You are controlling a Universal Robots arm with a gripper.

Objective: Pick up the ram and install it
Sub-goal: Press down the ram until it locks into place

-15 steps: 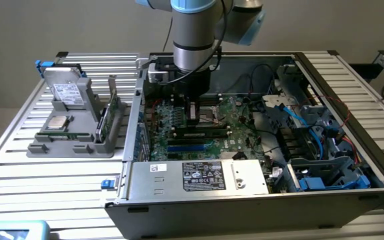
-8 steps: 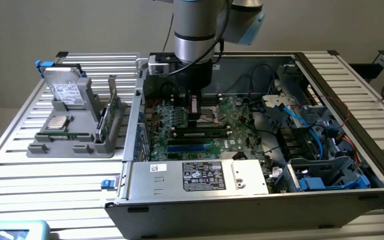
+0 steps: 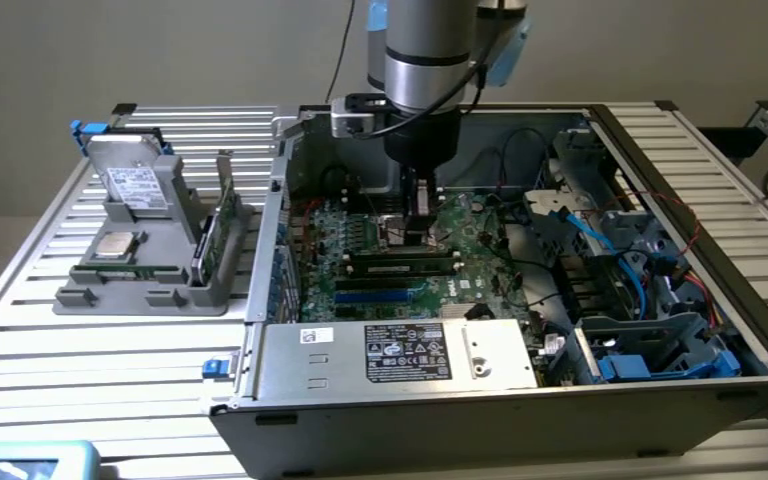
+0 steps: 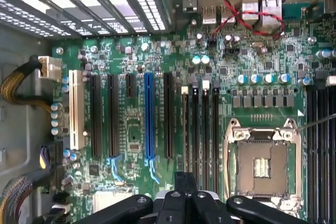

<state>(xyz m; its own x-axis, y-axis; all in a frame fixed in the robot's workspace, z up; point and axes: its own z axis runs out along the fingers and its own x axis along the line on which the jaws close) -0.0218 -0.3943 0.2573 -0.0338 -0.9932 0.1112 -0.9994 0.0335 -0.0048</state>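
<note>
In the exterior view, the metal box (image 3: 398, 352) with a white and black label sits closest, at the front of the open computer case (image 3: 624, 130). The writing on the label is too small to read. Behind it lies the green board (image 3: 357, 275). The ram (image 3: 404, 266) stands on edge in a slot on that board, just below the claw (image 3: 419, 235). The claw is squeezed shut and stands right above the ram. Blue cables (image 3: 595, 232) curl at the exterior view's right. A grey rack (image 3: 157, 240) with spare parts stands on the slatted surface (image 3: 37, 330) beside the case.

In the wrist view, the black claw (image 4: 181, 195) is nearest. Past it are long black slots (image 4: 199, 129), one blue slot (image 4: 148, 116) and a square chip socket (image 4: 261, 163). Red wires (image 4: 239, 17) cross near the silver ports.
</note>
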